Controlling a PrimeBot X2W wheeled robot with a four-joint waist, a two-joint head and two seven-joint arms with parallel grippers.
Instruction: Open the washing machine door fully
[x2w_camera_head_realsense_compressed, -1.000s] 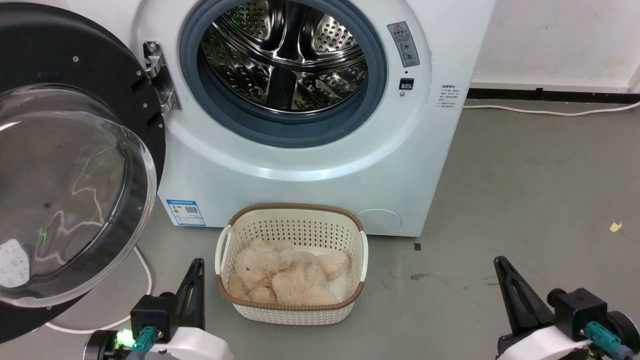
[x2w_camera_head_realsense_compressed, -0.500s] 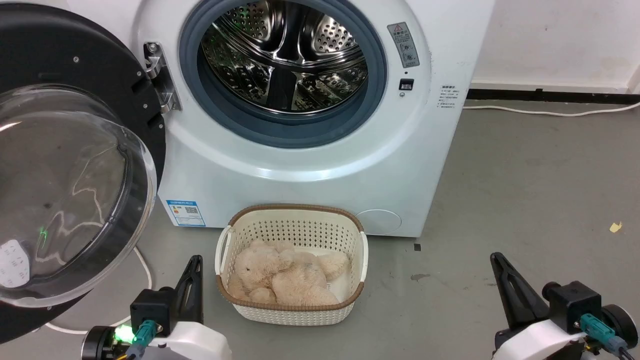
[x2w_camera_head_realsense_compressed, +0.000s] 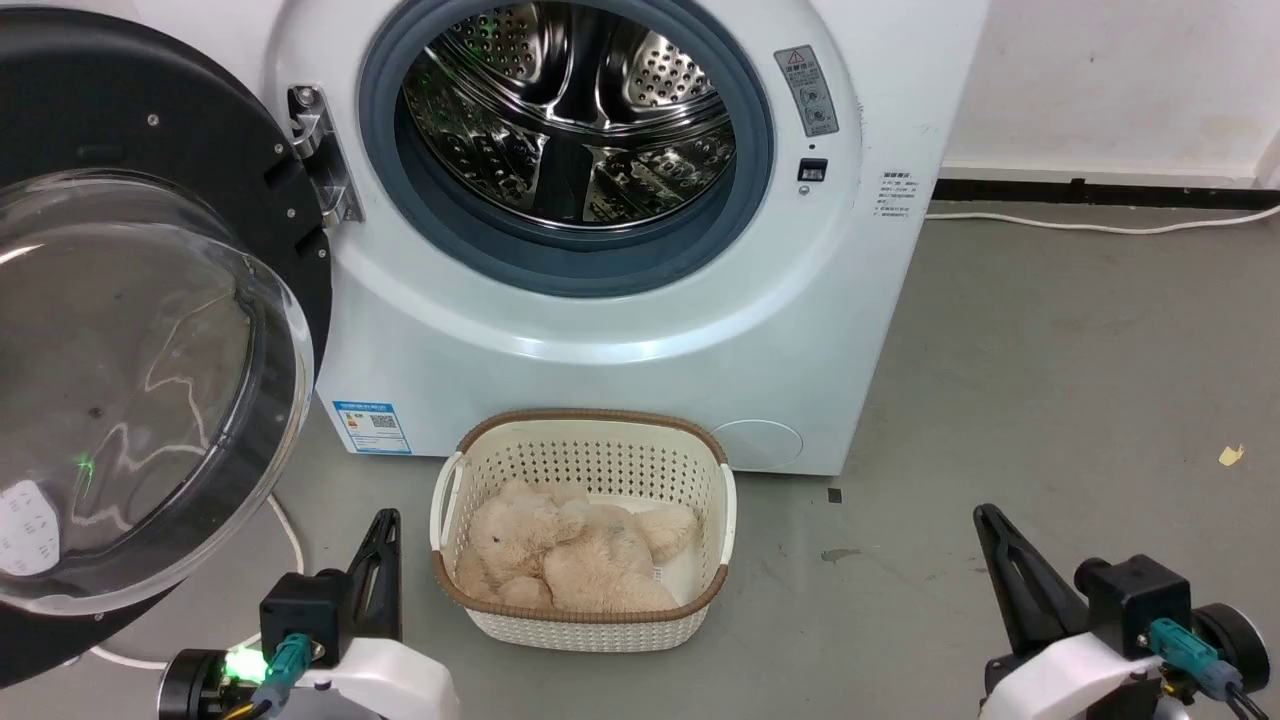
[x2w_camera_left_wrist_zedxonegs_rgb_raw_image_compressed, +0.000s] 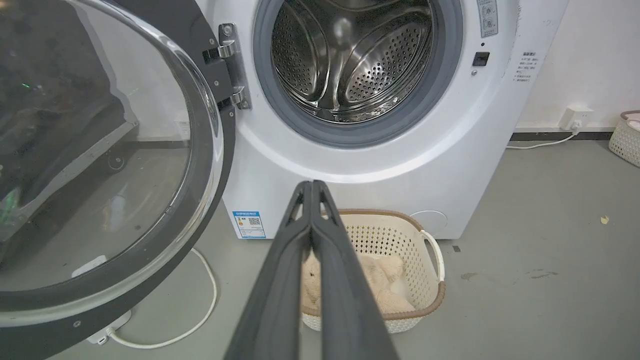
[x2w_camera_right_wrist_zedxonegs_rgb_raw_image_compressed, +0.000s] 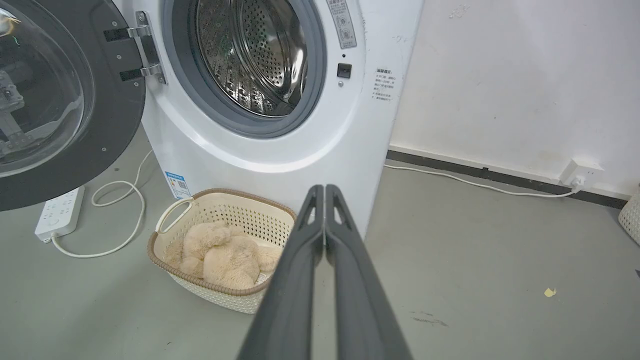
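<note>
Washing machine door swung wide open, hanging left of washing machine. In front of the machine, left tool and right tool empty, fingers pressed together.

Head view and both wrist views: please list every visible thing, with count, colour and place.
washing machine: 1, white, centre, against the wall, steel drum exposed
washing machine door: 1, black with clear glass bowl, swung open, left of the machine
basket: 2, cream with brown rim, one on the floor before the machine, one partly in view by the wall at the far right
plush toy: 1, beige, inside the basket
power strip: 1, white, on the floor below the open door
wall socket: 1, white, low on the wall right of the machine
left gripper: 1, dark fingers shut, empty, left of the basket
right gripper: 1, dark fingers shut, empty, right of the basket
</note>
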